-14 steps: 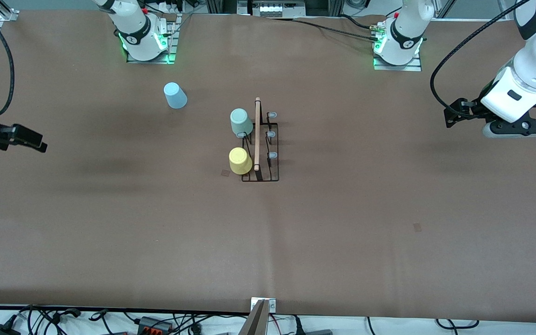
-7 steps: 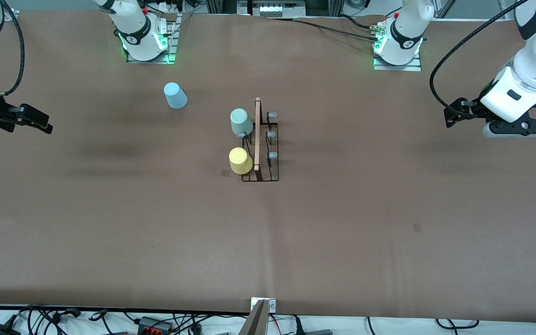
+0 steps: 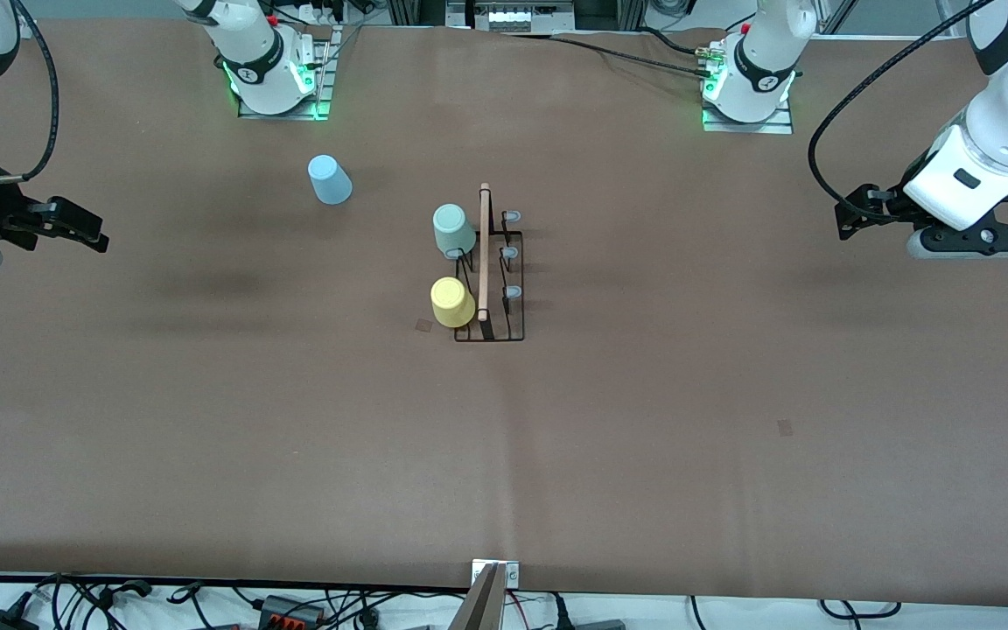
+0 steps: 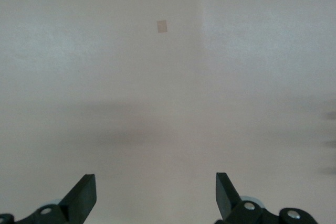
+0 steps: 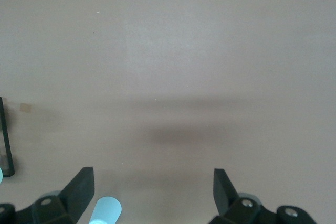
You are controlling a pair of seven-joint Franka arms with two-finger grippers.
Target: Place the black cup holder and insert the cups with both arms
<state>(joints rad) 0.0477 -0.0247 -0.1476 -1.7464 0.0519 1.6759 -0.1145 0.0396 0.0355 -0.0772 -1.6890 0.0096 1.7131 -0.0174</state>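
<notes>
— Standing mid-surface, the thin black wire cup holder [image 3: 490, 289] with its light wooden top bar is upright on the brown surface [image 3: 644, 420], right?

— Yes. A mint green plastic cup [image 3: 452, 230] and a yellow plastic cup [image 3: 452, 303] sit upturned on pegs on its side toward the right arm's end. A light blue plastic cup [image 3: 329, 179] sits apart, nearer the right arm's base.

— And the claws?

— Left claw [image 4: 155, 196] hangs over bare surface at its own end, fingers spread, empty. Right claw [image 5: 153, 192] likewise at its end, spread wide, holding nothing.
</notes>
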